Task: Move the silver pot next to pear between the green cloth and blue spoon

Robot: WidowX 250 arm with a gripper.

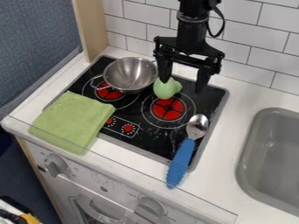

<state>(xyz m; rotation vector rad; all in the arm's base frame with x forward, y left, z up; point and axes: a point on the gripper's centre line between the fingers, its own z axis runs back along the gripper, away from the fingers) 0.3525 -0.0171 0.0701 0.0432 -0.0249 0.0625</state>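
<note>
White tiles (251, 26) are backing the black stove (211, 99), where the silver pot (130, 75) is sitting at upper left, beside the pear (168, 89). The gripper (183, 85) is hanging wide open, empty; it should be clearing the pear, then straddling the pot's rim (130, 58) squarely.

Bright, diffuse lt., soft shadows, glints w/in pot (130, 75)

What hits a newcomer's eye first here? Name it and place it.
Probably the green cloth, spread over the near left corner of the black stovetop. Then the blue-handled spoon, its handle crossing the near edge at right. The open black pincer hangs by the green pear at the back.
</note>
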